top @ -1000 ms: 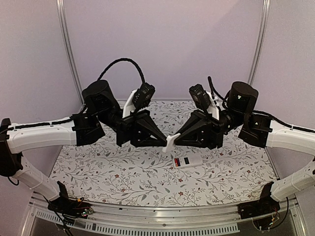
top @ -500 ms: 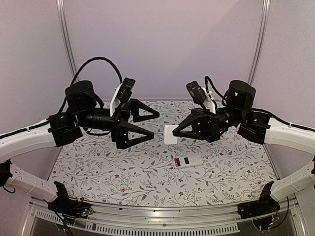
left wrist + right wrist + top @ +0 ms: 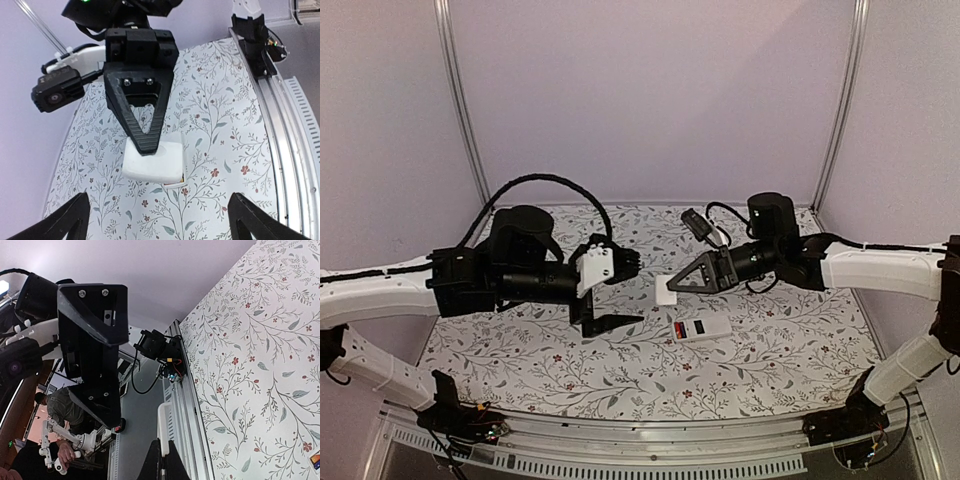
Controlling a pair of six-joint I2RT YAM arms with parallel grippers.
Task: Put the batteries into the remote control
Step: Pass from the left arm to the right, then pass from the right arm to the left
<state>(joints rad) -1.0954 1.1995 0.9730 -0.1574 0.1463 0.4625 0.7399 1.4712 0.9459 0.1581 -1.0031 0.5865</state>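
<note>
remote control (image 3: 702, 329) – white, flat, rectangular, showing a red-and-dark patch at its left end | pose – lying flat, long side running left to right | place – resting below and just nearer than the right gripper (image 3: 672, 287) tips, not touching them; sitting to the right of the left gripper (image 3: 632, 290) | batteries – too small to tell

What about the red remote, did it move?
No. The remote control lies on the same flowers of the tablecloth, no nearer the front rail.

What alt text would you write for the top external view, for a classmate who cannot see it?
The right pincer, shut, holds a small white flat piece above a floral table, near the red-faced remote control lying there. The left pincer hangs open opposite, empty.
</note>
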